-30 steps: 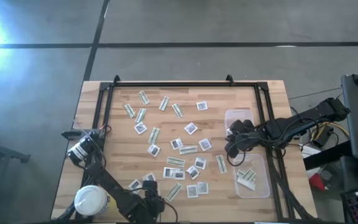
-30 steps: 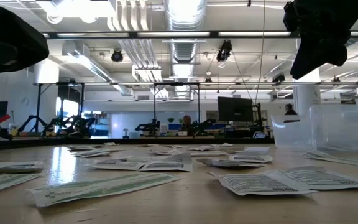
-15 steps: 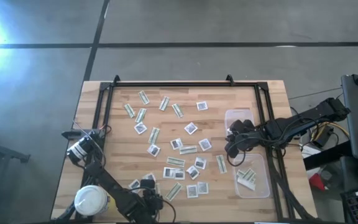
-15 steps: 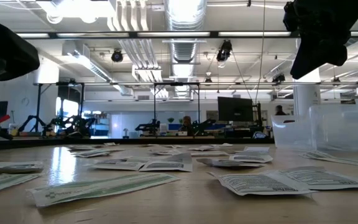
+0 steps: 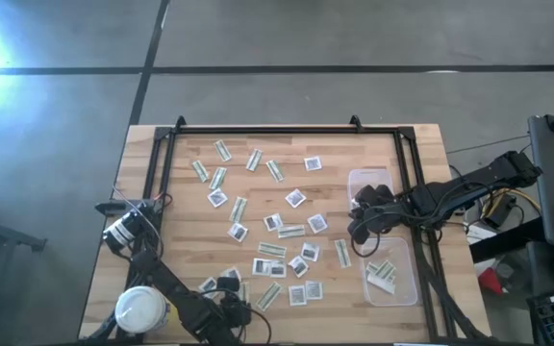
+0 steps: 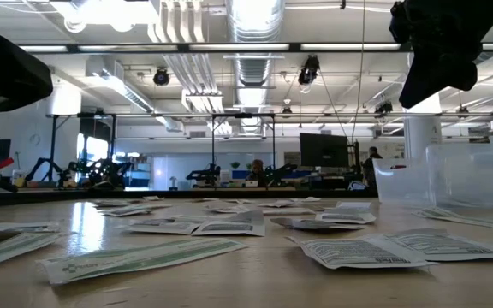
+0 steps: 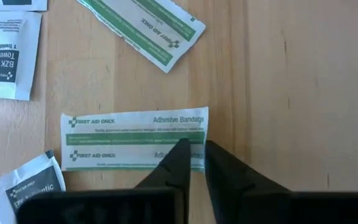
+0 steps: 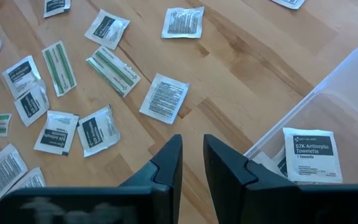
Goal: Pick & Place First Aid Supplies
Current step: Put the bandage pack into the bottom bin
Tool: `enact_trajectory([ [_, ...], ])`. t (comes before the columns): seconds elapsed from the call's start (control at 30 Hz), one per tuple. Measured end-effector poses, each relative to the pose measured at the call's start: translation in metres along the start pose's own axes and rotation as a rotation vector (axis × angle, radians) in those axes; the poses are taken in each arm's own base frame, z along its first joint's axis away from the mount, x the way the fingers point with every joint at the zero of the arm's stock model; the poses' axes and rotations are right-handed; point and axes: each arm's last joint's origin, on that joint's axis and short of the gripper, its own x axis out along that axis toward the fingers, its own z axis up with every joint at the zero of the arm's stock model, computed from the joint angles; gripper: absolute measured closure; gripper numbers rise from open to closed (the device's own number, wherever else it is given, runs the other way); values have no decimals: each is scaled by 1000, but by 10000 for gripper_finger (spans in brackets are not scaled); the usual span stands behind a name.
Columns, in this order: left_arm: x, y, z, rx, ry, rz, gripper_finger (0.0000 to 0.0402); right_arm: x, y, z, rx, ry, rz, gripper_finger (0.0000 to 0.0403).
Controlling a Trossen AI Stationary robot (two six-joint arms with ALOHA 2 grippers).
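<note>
Left tool (image 7: 196, 149) pinched shut on bandage strip (image 7: 134, 141), long axis crosswise to fingers, near bench (image 5: 373, 144) front edge.

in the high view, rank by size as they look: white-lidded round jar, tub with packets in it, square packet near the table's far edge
1. Tub with packets
2. White-lidded round jar
3. Square packet

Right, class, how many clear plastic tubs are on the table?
2. Both along the table's right side: in the high view one tub shows above the right arm, the other below it, holding packets. None seems hidden.
</note>
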Motion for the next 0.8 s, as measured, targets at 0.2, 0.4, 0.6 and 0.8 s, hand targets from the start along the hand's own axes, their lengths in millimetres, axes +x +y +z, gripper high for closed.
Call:
enact_trajectory([
  [0.2,0,0,0,17,-3,7,398,0,1,0,-1,7,12,342],
  [0.4,-1,-1,-1,25,-19,2,401,-2,5,-4,-22,23,44,344],
  [0.6,-10,-2,0,23,-51,-10,401,-8,14,-13,-89,23,107,351],
  [0.8,-25,0,6,16,-116,-24,401,-15,27,-21,-137,0,216,349],
])
